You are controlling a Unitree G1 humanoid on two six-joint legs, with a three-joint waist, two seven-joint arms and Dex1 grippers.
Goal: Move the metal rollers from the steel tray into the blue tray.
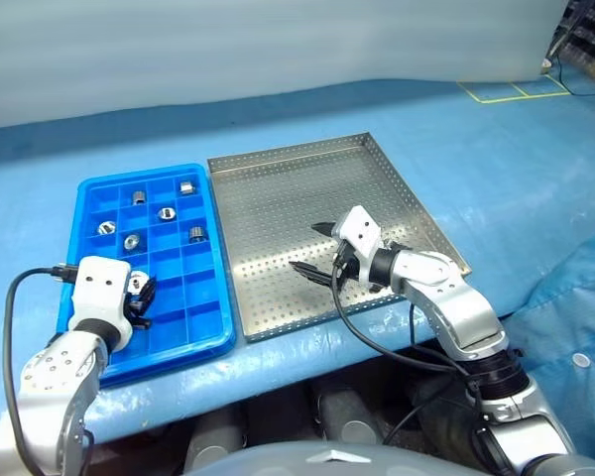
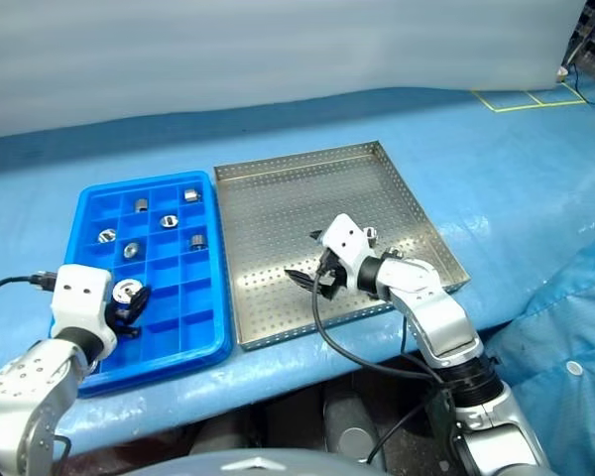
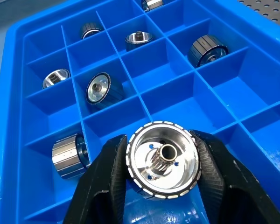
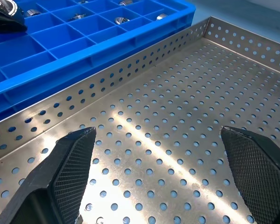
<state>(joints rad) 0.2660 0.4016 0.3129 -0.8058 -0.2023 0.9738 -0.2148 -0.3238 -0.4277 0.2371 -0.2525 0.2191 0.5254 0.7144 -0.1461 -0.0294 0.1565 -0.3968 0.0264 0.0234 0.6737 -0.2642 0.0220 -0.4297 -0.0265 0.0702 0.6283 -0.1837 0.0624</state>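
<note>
**Setting the held roller into a free compartment**

The blue-covered worktop [image 1: 307, 109] carries the steel tray [image 1: 278, 178] and, touching its rim, the blue tray [image 1: 97, 188]. The steel tray's perforated floor looks bare of rollers under the right gripper [image 1: 312, 248], whose fingers stand wide apart above it, holding nothing. The left gripper [image 3: 162, 161] is clamped on a metal roller [image 3: 163, 156], open end towards the wrist camera, above the near end of the blue tray. Seven rollers [image 3: 99, 88] already sit in compartments beyond and beside this gripper. The empty cell just beneath looks the sensible target. Judged best: lower until the roller is inside the walls, centred off the dividers, then part the fingers.
</note>
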